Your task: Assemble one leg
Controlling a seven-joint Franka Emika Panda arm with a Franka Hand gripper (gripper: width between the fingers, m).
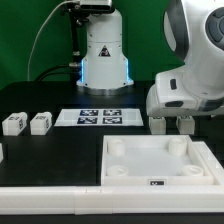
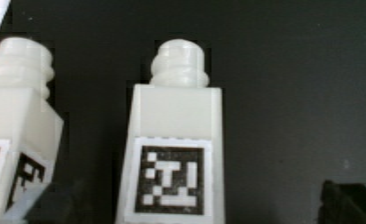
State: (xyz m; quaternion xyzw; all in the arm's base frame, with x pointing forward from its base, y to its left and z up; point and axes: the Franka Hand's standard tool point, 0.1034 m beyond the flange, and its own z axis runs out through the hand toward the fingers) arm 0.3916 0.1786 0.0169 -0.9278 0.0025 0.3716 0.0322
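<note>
Just ahead of the fingers [image 1: 171, 124], spread wide and empty, the leg [image 2: 176, 130] lies tag-up on the worktop [image 2: 286, 90] beside its twin [image 2: 20, 110]; presumably centred there for a grasp.

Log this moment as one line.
stage: pre-grasp | gripper: over leg, open | square top: no leg fitted
</note>
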